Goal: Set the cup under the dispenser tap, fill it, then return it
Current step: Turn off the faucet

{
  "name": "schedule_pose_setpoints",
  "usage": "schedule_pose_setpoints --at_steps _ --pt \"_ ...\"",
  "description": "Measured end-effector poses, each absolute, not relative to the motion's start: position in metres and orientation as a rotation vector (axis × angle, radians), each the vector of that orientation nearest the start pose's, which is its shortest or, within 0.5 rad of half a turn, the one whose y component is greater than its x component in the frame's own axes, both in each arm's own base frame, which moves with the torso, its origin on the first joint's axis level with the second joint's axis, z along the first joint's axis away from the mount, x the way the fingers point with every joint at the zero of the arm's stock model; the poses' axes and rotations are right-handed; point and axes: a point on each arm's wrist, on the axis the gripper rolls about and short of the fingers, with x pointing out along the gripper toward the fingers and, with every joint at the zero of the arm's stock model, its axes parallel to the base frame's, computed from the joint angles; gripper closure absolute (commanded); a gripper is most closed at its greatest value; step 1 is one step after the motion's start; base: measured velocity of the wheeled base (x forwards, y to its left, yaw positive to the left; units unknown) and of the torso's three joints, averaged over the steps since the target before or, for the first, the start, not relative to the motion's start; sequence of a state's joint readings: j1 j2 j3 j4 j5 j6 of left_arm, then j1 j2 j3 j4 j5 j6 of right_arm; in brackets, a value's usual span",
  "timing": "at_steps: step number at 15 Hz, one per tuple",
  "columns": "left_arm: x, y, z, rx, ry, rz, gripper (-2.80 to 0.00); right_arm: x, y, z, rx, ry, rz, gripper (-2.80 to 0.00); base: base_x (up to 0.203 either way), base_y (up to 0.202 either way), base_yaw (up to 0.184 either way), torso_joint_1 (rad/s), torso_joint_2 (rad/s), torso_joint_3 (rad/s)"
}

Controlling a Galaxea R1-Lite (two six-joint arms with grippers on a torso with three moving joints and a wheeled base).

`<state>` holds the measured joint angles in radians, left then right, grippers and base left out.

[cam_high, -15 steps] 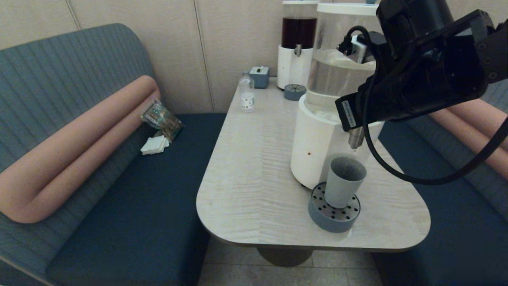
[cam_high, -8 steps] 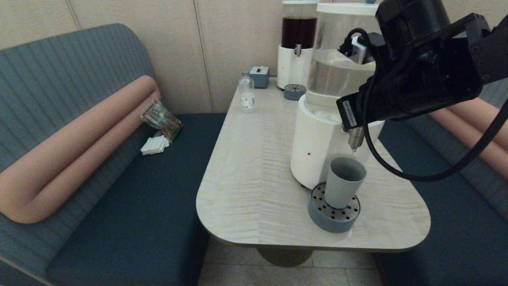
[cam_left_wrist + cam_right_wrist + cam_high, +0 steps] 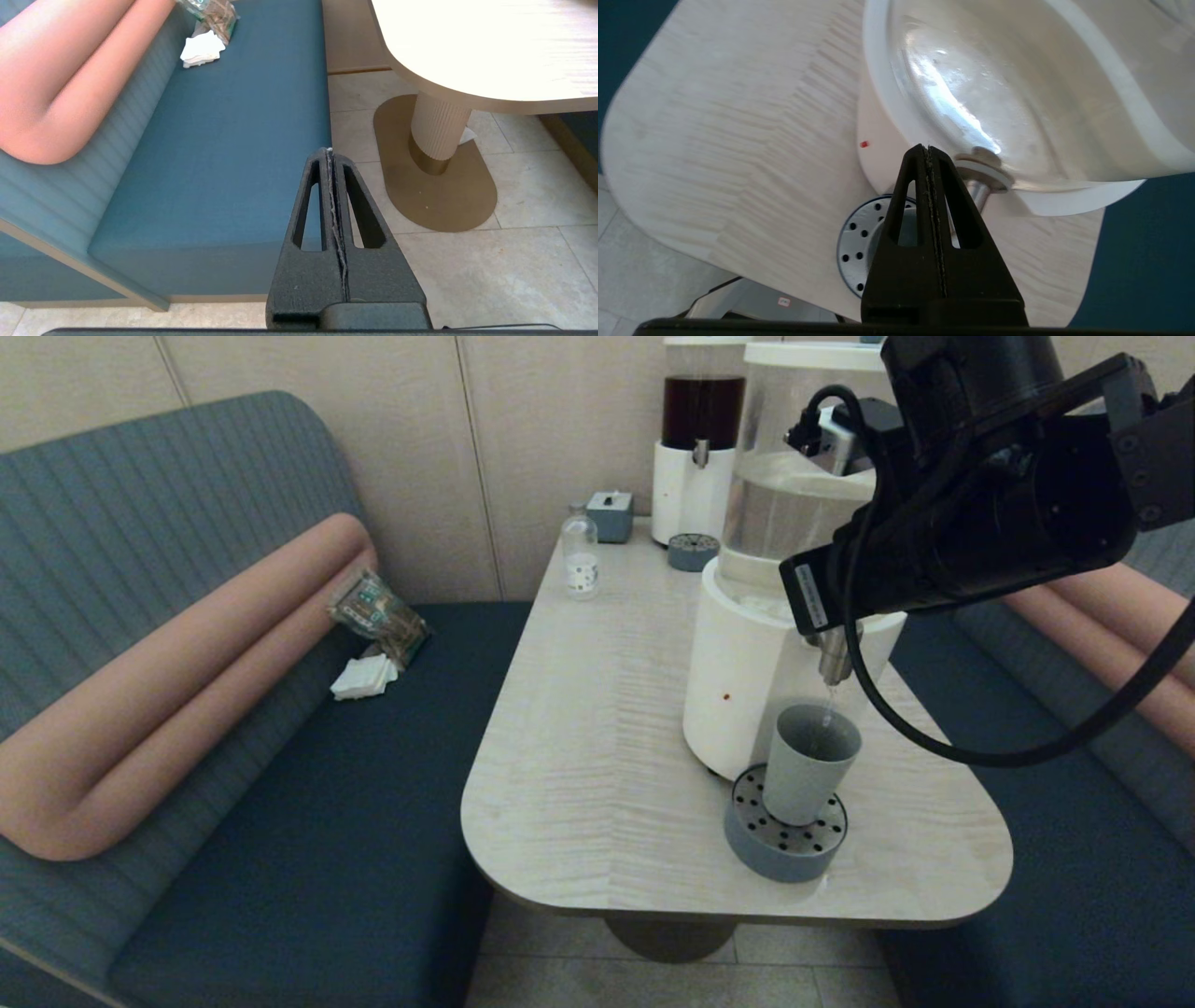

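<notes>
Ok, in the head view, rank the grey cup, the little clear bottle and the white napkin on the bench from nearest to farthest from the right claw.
The right claw is shut, up against the dispenser tap.
1. The cup: directly below the tap, on the drip tray.
2. The clear bottle: far end of the table, towards the wall.
3. The white napkin: off the table, on the left bench.

Right arm reaches in high over the counter's far right edge, wrist tilted downward, right claw (image 3: 928, 150) with fingers pressed together at the front of the dispenser tap (image 3: 834, 665); left claw (image 3: 330, 151) likewise closed, empty, parked low off the counter's near left corner.
</notes>
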<state>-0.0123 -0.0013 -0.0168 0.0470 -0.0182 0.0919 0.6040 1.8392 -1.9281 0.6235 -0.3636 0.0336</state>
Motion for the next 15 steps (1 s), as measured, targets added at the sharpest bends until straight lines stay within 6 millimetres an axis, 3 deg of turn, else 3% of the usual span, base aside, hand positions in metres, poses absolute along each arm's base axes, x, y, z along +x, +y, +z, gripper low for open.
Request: schedule_pose_setpoints --at_steps 15 --pt "-0.0242 -0.0001 0.0752 0.092 0.028 -0.032 0.0 0.2743 0.1828 0.3209 -0.254 0.53 0.203 0.0 0.0 0.0 0.0 0.0 0.0 0.0"
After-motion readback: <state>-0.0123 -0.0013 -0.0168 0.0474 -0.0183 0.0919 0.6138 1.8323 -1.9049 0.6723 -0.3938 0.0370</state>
